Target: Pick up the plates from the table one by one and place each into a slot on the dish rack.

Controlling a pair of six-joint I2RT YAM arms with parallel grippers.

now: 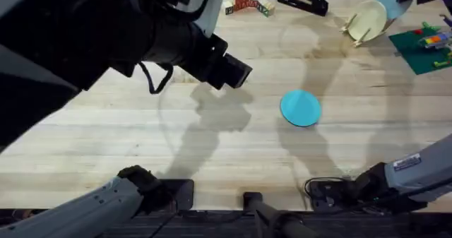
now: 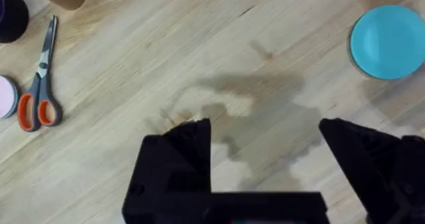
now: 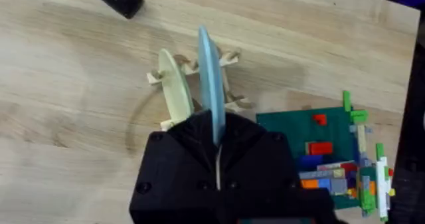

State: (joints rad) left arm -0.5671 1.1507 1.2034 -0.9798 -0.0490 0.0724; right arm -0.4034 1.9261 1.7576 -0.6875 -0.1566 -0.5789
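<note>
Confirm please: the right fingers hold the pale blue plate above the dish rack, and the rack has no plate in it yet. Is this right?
Not quite. The right fingers hold the pale blue plate above the dish rack, but the right wrist view shows a cream plate already standing in it.

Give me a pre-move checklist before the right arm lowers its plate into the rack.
1. Grip: the right gripper is shut on the pale blue plate, held edge-on. Ok.
2. Position: the pale blue plate hangs above the dish rack, beside the cream plate already standing in it. Ok.
3. Free slot under the plate's edge: cannot tell.
4. Nearby clutter: the green brick baseplate lies close beside the dish rack, apart from it. Ok.
5. Left gripper: open, empty, over bare table. Ok.
6. Remaining teal plate lies flat on the table, unobstructed. Ok.
</note>
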